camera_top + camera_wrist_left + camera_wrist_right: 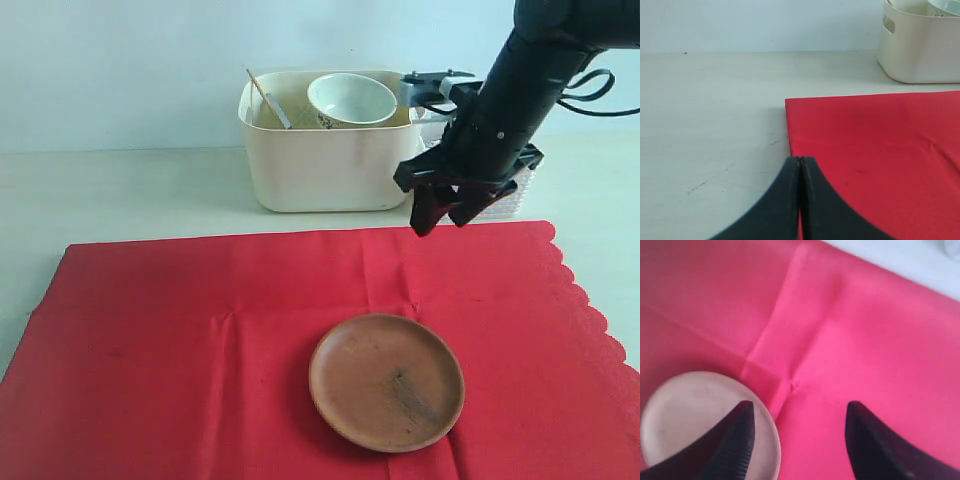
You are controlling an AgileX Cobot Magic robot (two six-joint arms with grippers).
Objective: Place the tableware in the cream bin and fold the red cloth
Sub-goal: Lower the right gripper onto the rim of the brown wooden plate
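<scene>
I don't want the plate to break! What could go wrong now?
1. The plate lies flat on the red cloth. The right arm's open jaws might slip off its low rim, or pinch the cloth too and wrinkle it.
2. The bowl sits high in the bin, so a plate dropped in could bang against it.

R arm (pixel 528 85) was matte black: thick rounded link up top, boxier block lower down. Thin black cable (pixel 592 88) looped off its side. Pale grey bracket-like part (pixel 432 90) w/ dark trim sat by the wrist; detail too small to tell. R gripper (pixel 443 222) had 2 black fingers tapering to blunt tips, dark in wrist view. L gripper (pixel 800 161) was black too, w/ 2 smooth curved fingers flaring wide toward the base.
</scene>
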